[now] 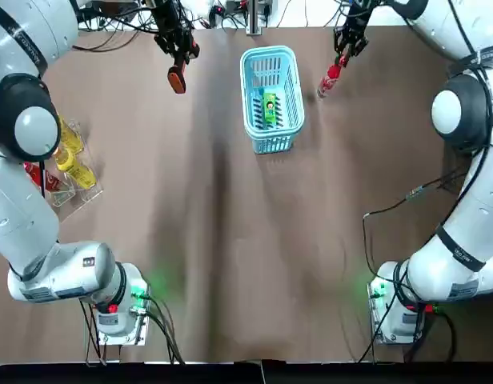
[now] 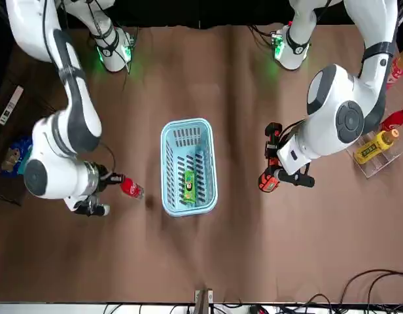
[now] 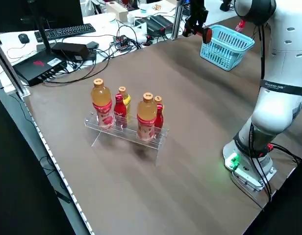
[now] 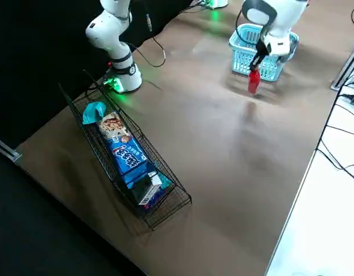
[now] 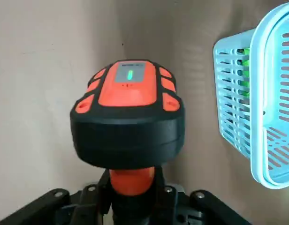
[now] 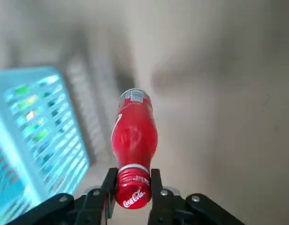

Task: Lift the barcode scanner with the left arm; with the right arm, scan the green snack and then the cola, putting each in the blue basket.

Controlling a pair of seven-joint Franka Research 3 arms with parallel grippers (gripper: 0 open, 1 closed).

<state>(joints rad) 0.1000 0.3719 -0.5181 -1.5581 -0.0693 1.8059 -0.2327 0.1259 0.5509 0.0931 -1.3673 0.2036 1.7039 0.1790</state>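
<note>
**Top view:** overhead, looking straight down on the table [image 1: 230, 240], arm bases at the lower edge.
**Front view:** from across the table, facing the robot, sides mirrored.
**Left side view:** raised, diagonal, nearest the bottle rack [image 3: 126, 133].
**Right side view:** raised, diagonal, nearest the wire snack basket [image 4: 171, 210].
**Wrist views:** very close, behind the barcode scanner [image 5: 128, 117] and the cola [image 6: 133, 136].

All six share the blue basket [image 1: 267, 51].
</note>
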